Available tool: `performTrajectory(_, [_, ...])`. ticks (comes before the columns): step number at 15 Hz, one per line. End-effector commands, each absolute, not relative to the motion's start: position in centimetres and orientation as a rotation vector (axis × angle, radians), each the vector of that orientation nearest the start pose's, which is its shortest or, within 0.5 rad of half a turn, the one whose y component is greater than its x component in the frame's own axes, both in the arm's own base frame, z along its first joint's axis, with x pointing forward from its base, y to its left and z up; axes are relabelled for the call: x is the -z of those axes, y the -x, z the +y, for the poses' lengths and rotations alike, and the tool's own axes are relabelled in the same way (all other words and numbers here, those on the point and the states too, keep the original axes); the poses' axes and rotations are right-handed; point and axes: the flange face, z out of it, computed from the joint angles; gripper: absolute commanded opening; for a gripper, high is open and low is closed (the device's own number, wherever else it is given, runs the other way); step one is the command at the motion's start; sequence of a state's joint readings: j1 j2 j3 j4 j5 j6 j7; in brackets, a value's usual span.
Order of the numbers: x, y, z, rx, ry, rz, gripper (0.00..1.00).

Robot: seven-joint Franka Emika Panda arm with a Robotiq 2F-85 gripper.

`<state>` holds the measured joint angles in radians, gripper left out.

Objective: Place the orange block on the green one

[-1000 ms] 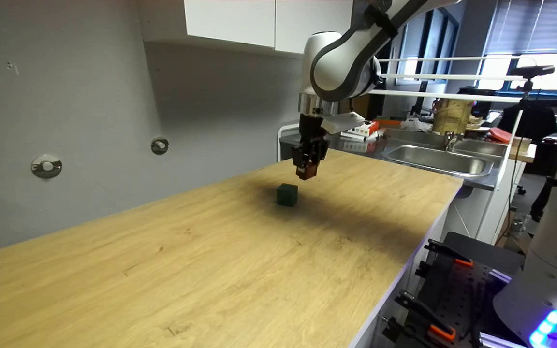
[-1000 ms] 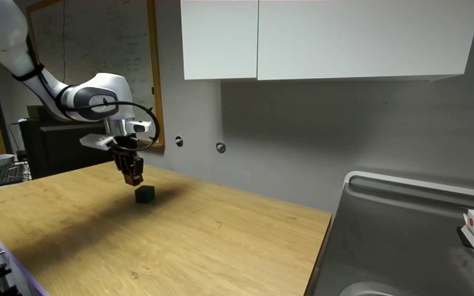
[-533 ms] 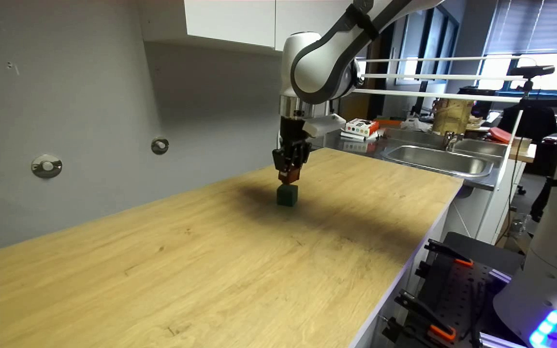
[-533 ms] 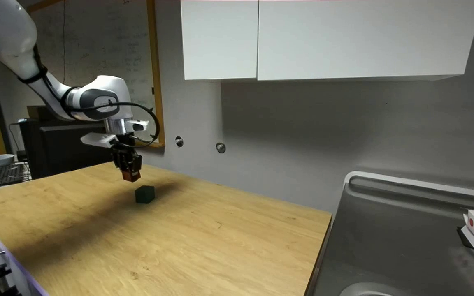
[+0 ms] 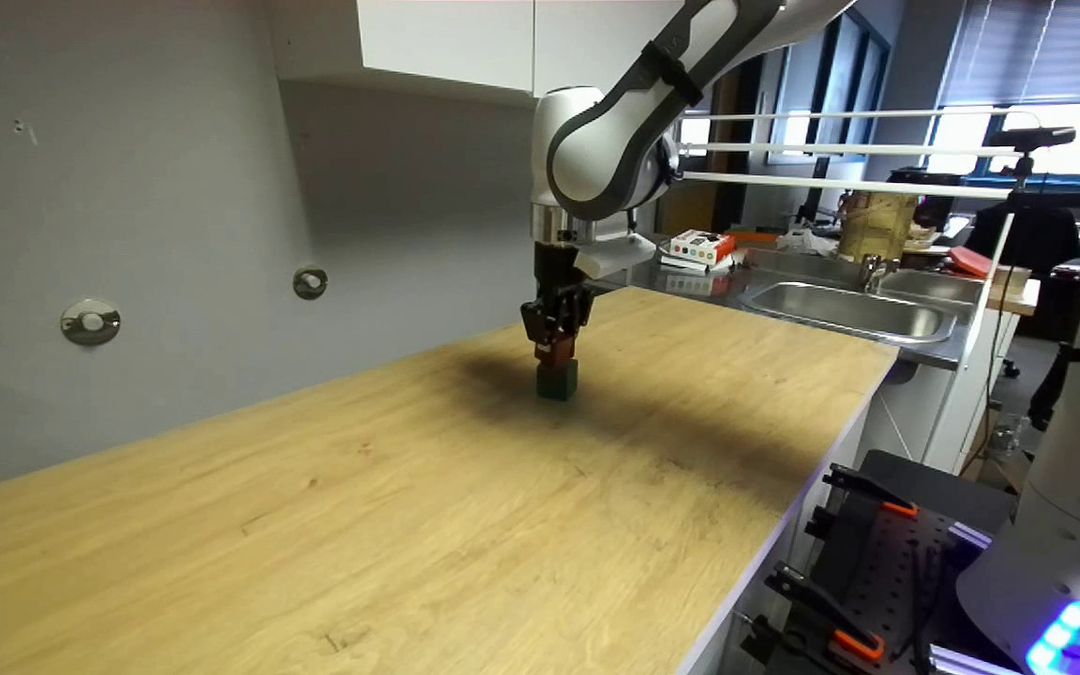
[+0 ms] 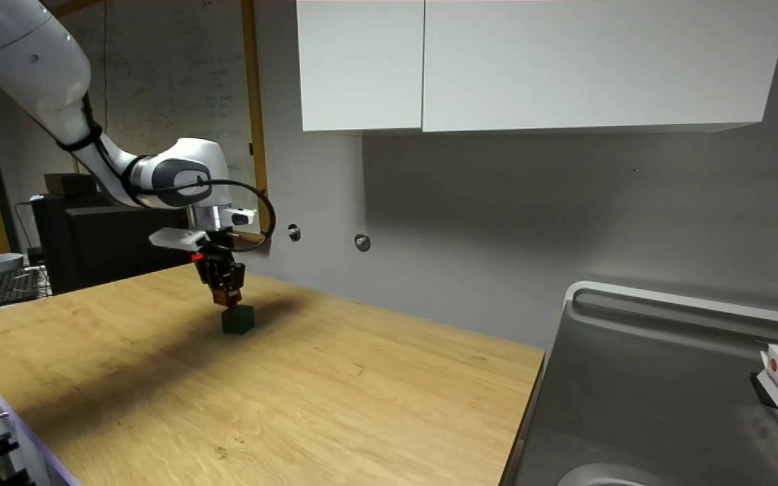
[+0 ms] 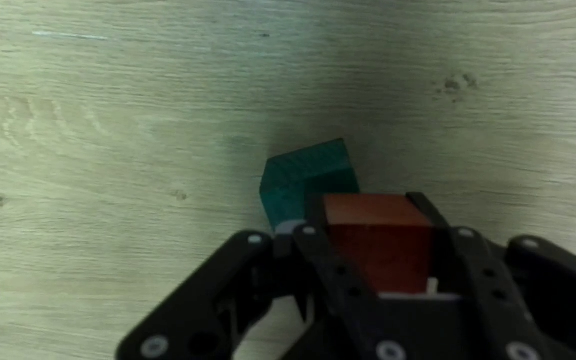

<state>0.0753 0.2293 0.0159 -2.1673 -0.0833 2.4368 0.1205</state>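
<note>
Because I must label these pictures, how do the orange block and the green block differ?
The orange block is red-orange; the green block is dark green. The orange block is held in the gripper; the green block rests on the table. In the wrist view, the green block looks turned relative to the orange block. Both are cube-like.

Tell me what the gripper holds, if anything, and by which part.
The orange block, held by two opposite side faces between the fingers of the gripper.

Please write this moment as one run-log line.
gripper: holding red-orange cube | red-orange cube: above green cube, contact unclear | green cube: on wood-grain tabletop | release: not yet
</note>
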Motion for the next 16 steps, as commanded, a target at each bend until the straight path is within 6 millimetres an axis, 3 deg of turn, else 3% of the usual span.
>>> performTrajectory(1, [-29.8,-57.5,4.1,0.056,3.217,-0.017,0.18])
performTrajectory(8, [-28.9,-57.6,3.3,0.021,3.221,0.008,0.18])
performTrajectory(9, [-28.8,-57.6,3.3,0.015,3.221,0.01,0.68])
performTrajectory(10, [-28.8,-57.6,3.3,0.011,3.22,0.013,0.69])
performTrajectory(14, [-28.7,-57.5,3.2,0.003,3.218,0.018,0.97])
performTrajectory(16, [-28.9,-57.5,3.2,-0.007,3.219,0.018,1.0])
